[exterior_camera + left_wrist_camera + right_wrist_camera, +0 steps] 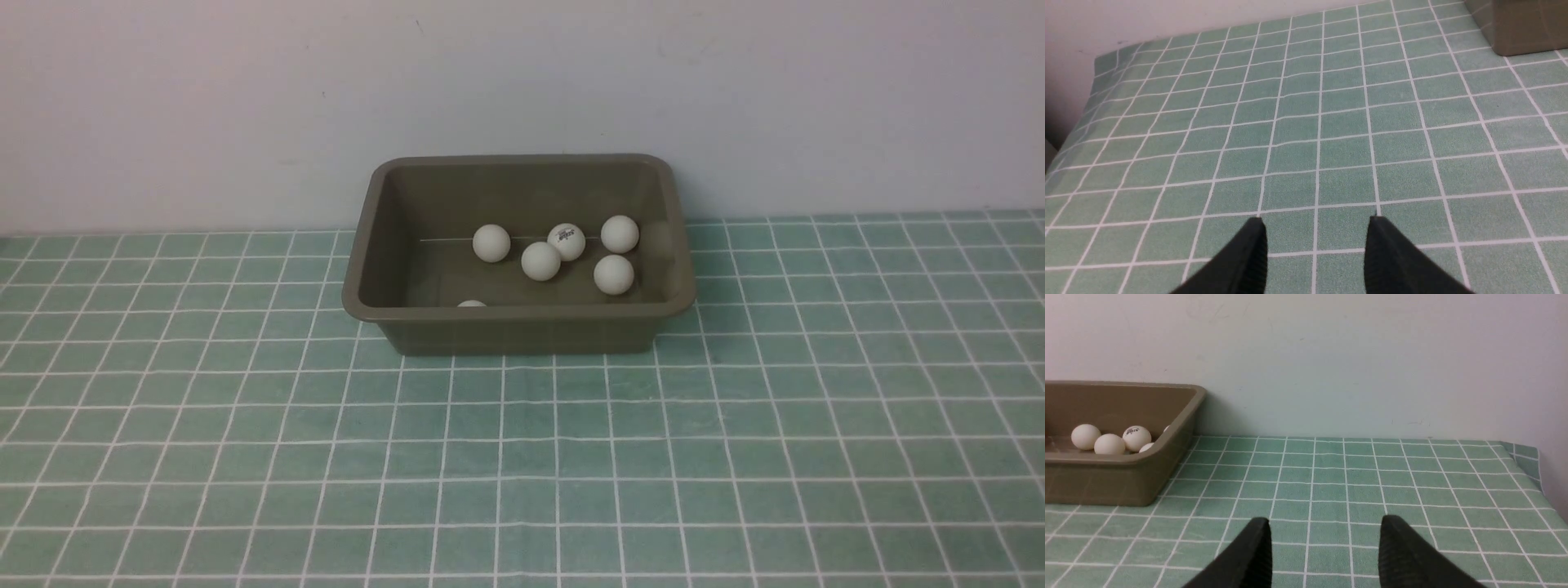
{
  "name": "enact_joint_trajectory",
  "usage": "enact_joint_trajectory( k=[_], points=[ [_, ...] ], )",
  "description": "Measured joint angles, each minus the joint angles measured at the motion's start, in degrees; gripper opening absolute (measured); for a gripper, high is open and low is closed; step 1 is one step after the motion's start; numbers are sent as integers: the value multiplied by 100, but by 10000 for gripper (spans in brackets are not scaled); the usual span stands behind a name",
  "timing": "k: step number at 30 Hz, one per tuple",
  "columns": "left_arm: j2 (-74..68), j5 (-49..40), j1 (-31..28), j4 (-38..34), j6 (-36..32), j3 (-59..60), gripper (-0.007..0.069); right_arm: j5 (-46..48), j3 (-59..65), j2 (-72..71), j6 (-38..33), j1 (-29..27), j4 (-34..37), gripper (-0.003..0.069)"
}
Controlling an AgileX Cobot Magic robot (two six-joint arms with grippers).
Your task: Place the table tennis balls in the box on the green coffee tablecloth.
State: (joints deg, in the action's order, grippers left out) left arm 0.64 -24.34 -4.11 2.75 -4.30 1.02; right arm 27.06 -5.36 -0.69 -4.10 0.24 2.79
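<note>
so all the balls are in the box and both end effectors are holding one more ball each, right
Not quite. The balls are in the box, but the left end effector and right end effector are open and hold nothing, as both wrist views show.

A plastic box (519, 327) in olive-brown, its smooth walls carrying a dull satin sheen, sits on a woven green tablecloth (522, 465) whose matt, faintly grainy cloth is crossed by thin white lines and shows slight ripples in the left wrist view. Inside the box, the white balls (540, 260) look like smooth matt plastic, one bearing a small printed logo. Behind, the wall (522, 82) is painted pale and flat, with faint scuffs. The black gripper fingers (1249, 261) appear matt, with finely ribbed inner faces
</note>
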Motion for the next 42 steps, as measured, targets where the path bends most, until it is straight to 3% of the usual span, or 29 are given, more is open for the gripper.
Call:
enact_joint_trajectory(
  k=[42],
  points=[
    [0,5,0,0,0,0,300,-356,635,0,0,53,79,336]
  ],
)
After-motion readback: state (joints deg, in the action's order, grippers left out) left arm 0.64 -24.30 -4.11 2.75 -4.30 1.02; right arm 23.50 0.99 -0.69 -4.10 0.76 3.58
